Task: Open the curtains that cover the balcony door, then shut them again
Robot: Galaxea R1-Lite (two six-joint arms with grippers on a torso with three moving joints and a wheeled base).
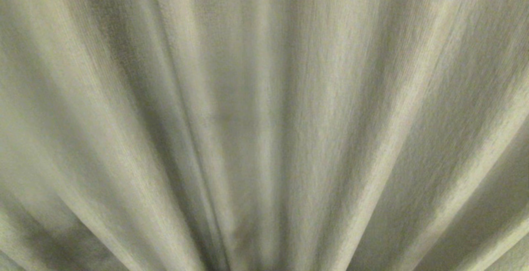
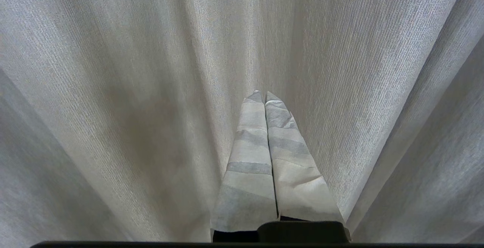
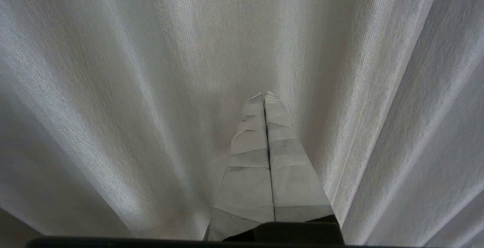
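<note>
pleated curtains fill every view, the left gripper and right gripper both pressed closed and empty, tips seemingly near the fabric.

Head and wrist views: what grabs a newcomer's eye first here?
The curtains: pleated beige-grey woven fabric fills the head view edge to edge, folds fanning out from bottom centre, with no door glass showing. In the wrist views, the left gripper and the right gripper each point at the pleats, pale-wrapped fingers pressed together, nothing between them.
</note>
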